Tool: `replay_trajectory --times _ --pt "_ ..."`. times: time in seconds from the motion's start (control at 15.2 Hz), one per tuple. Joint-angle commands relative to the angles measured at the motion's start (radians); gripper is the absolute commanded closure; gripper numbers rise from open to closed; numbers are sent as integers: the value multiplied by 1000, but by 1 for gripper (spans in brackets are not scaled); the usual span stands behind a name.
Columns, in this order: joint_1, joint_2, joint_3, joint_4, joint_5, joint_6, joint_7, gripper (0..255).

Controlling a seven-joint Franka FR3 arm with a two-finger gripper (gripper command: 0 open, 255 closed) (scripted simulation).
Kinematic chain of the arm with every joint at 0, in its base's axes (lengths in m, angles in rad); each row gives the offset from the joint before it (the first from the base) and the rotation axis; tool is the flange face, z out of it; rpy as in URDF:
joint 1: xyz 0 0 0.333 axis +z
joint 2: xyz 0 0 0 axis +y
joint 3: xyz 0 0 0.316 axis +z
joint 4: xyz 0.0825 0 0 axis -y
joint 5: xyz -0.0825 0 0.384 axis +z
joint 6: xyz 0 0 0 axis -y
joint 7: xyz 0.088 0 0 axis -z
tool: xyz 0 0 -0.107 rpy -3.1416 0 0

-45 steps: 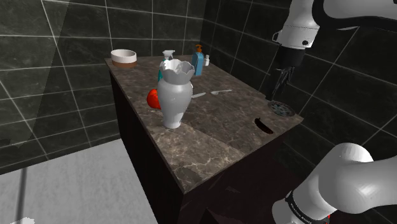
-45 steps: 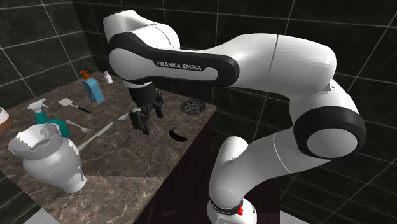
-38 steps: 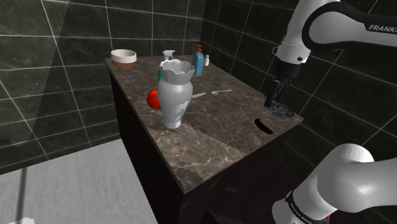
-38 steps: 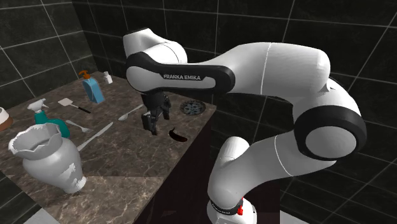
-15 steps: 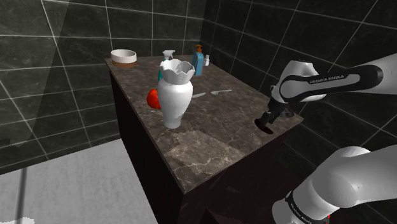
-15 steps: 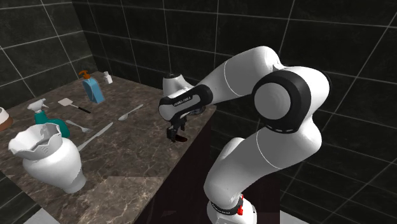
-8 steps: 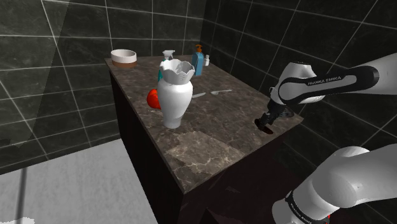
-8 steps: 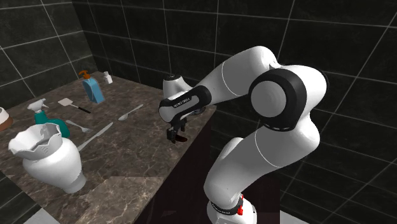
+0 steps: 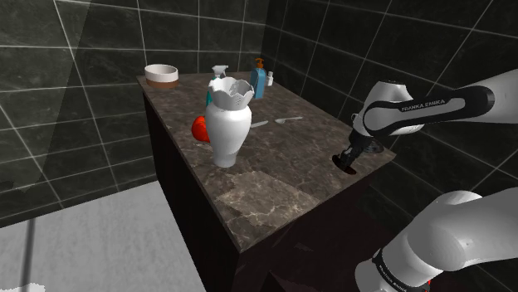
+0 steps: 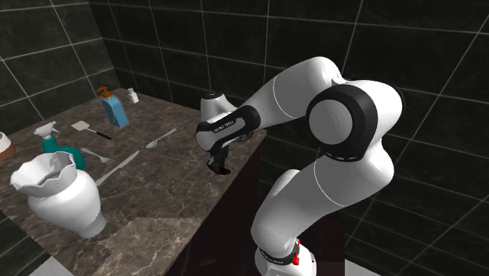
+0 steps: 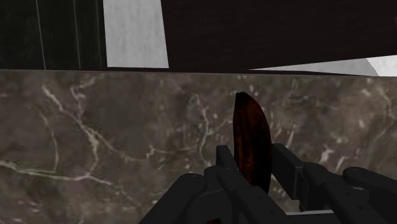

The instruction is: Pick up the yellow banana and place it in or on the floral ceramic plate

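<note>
The hand (image 11: 252, 156) is low at the counter's (image 9: 274, 158) edge nearest the stand, fingers closed on a dark brown banana (image 11: 251, 130), hiding its lower end. The white, brown-based bowl (image 9: 162, 75) sits on the far corner, well apart, cut off in the second exterior view.

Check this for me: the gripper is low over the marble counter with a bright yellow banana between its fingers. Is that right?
Not quite. The banana is dark reddish brown, not bright yellow, as the wrist view shows. The rest holds: the gripper is low over the marble counter with the banana between its fingers.
</note>
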Motion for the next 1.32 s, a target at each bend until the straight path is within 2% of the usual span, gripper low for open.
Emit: replay_trajectory --times 0.0,0.13,1.25 --pt "0 0 0 0 0 0 0 255" --pt "0 0 0 0 0 0 0 255" --pt "1 -133 55 149 28 -281 3 255"
